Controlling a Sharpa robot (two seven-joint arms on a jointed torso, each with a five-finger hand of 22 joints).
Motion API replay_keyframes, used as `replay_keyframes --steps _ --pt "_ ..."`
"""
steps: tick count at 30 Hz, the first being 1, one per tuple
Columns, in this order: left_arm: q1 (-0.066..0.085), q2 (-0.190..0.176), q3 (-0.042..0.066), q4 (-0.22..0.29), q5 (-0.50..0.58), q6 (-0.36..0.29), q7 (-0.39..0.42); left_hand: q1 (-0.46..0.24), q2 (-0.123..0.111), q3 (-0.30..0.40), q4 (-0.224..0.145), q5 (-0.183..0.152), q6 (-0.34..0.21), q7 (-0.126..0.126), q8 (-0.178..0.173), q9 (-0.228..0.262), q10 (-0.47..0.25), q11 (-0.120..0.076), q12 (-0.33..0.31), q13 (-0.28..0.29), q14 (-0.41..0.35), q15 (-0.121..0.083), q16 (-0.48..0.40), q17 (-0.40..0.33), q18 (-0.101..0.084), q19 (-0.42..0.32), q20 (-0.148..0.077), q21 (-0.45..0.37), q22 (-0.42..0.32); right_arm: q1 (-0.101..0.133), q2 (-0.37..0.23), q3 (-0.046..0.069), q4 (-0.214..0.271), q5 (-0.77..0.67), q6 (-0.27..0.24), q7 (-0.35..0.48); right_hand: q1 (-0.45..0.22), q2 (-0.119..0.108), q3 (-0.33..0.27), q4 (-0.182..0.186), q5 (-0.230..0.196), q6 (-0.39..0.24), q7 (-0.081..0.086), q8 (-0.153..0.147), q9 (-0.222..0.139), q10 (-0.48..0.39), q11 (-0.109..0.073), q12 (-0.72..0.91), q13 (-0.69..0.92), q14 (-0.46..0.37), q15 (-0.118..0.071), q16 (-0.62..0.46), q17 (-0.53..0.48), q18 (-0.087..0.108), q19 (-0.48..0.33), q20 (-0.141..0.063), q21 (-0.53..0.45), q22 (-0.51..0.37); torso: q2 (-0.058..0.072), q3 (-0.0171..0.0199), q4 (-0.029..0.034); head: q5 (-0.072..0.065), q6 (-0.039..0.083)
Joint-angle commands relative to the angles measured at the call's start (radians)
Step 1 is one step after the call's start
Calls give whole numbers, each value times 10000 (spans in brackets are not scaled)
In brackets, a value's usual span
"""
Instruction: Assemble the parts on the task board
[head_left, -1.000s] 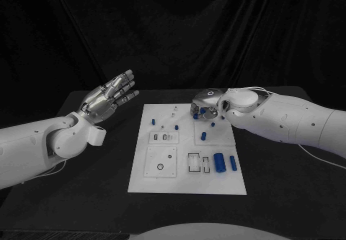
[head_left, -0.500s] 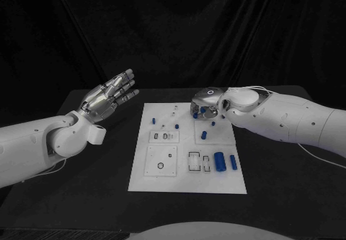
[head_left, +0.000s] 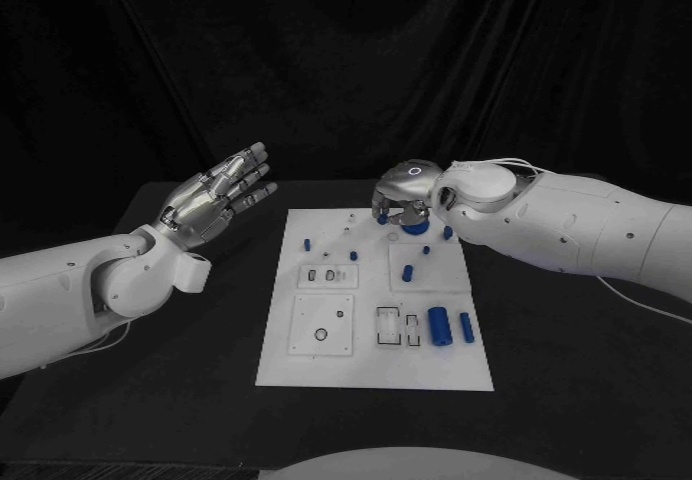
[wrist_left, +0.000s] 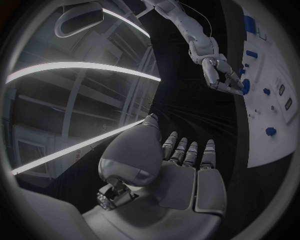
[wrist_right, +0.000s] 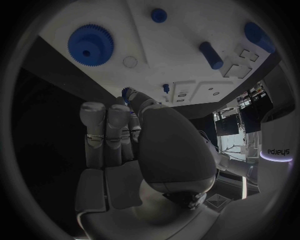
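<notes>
The white task board (head_left: 372, 362) lies in the middle of the table. My right hand (head_left: 402, 196) hovers over its far end. Thumb and a fingertip seem to pinch a small blue toothed part (wrist_right: 127, 92), which also peeks out below the fingers (head_left: 382, 222). A large blue gear (head_left: 414, 227) lies flat on the board just beneath that hand, with a round hole in its middle (wrist_right: 90, 44). My left hand (head_left: 216, 196) is raised left of the board, fingers spread, palm (wrist_left: 181, 175) empty. From the left wrist the right hand (wrist_left: 220, 77) shows beside the gear (wrist_left: 245, 86).
Short blue pegs (head_left: 306, 242) (head_left: 408, 270) stand around the board's middle. Two larger blue cylinders (head_left: 440, 326) (head_left: 466, 325) lie near its right edge, beside rectangular slots (head_left: 389, 325). A blue peg (wrist_right: 210, 55) lies close to the right hand. Black table surrounds the board.
My right hand has risen and drawn back toward the board's far edge, uncovering the large blue gear. The left hand has stayed where it was.
</notes>
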Motion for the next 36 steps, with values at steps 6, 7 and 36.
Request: replay_keyframes --steps 6,7,36 --pt "24 -46 9 75 -25 1 107 179 -40 0 -32 244 19 39 127 161 6 24 225 118 63 126 132 33 -202 29 76 97 60 -17 645 2 -657 91 -43 38 -66 -61 303 89 -170 280 13 352 341 74 15 142 135 62 -2 129 119 -550 89 -45 347 265 0 -13 35 -12 -60" --pt "24 -51 9 82 -25 -9 108 179 -40 0 -32 244 19 39 127 161 6 24 225 118 63 126 132 33 -202 29 76 97 60 -40 739 2 -766 122 -40 48 -69 -61 303 90 -168 274 12 347 342 74 18 138 134 65 -1 135 127 -552 93 -45 354 275 -1 -18 43 -30 -58" --pt "30 -243 10 330 -24 -265 107 211 -55 9 -49 270 73 68 143 168 20 19 266 124 66 102 135 34 -201 37 74 104 63 -242 1766 4 -2184 225 -208 -70 -179 -40 319 162 -50 192 17 264 372 70 63 34 104 89 30 199 215 -569 108 -28 398 366 20 -9 32 135 7"
